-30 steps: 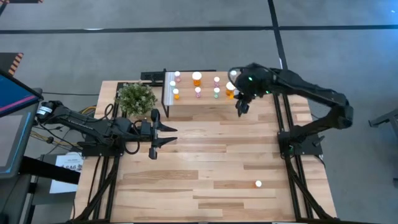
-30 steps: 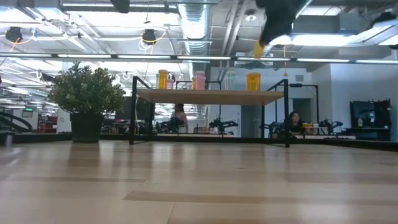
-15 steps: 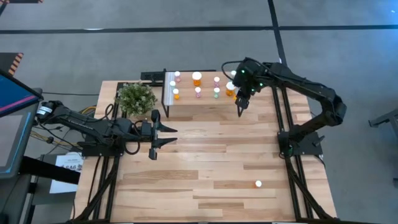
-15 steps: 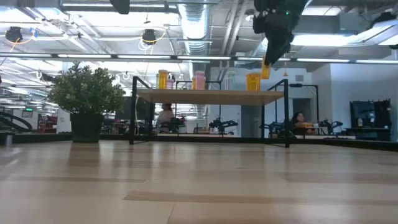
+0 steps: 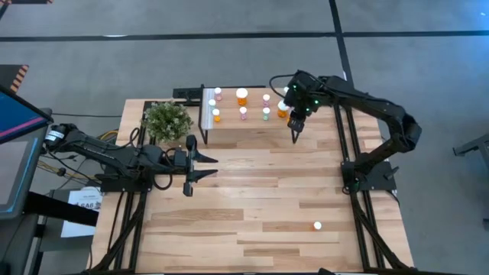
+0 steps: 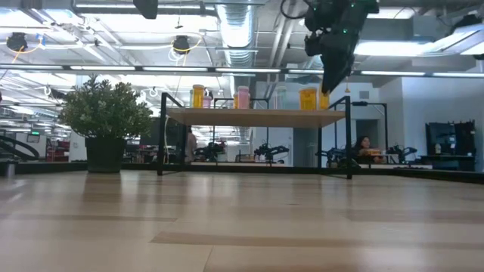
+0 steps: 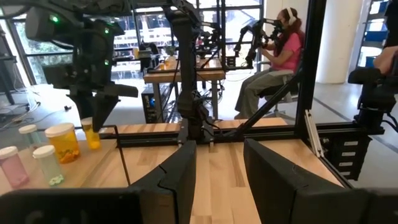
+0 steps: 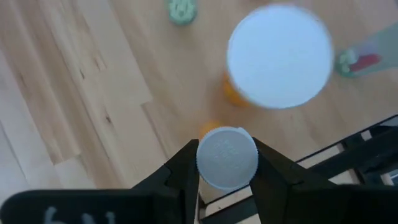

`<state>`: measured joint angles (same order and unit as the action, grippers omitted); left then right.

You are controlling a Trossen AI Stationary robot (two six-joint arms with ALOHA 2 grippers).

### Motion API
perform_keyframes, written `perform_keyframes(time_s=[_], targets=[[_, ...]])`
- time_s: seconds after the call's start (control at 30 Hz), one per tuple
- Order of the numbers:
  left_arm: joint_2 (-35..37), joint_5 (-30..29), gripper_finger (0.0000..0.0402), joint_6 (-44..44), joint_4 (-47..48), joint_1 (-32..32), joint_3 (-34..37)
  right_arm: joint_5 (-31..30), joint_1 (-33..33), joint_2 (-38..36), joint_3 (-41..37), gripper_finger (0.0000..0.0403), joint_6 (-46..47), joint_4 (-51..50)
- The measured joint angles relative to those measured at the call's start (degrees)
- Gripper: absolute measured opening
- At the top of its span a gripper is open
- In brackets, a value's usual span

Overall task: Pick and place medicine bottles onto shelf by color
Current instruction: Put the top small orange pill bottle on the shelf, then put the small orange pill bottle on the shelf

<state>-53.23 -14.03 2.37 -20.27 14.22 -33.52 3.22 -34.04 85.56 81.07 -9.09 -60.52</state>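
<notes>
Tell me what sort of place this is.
Probably a robotics lab or open workshop: exposed ducts overhead, more robot rigs on benches behind, and a seated person operating one.

Overhead, table-level, two wrist views

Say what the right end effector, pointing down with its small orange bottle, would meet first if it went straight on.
Likely the shelf top board: the right end effector holds the small orange bottle over bare wood beside a wide orange bottle. Depth is unclear.
</notes>
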Motion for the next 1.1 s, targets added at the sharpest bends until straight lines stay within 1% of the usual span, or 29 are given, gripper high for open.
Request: perform_keyframes(time_s=[0.33,0.67,0.9,1.1], targets=[[0.0,-0.1,0.0123,0.0,-0.1,0.0,0.0,0.0,-0.2,-0.1,-1.9,0.0151,-0.5,1.9],[0.0,-0.1,0.0123,0.0,-0.1,0.0,0.0,-0.1,-0.6,-0.1,-1.8,0.0188,-0.5,2.5],[0.0,-0.1,0.0123,0.0,-0.1,0.0,0.0,-0.1,-1.2,-0.2,2.6,0.0205,-0.4,-3.1],[0.0,-0.1,0.0123,0.0,-0.1,0.0,0.0,-0.2,-1.3,-1.0,6.5,0.0204,0.0,-8.9]])
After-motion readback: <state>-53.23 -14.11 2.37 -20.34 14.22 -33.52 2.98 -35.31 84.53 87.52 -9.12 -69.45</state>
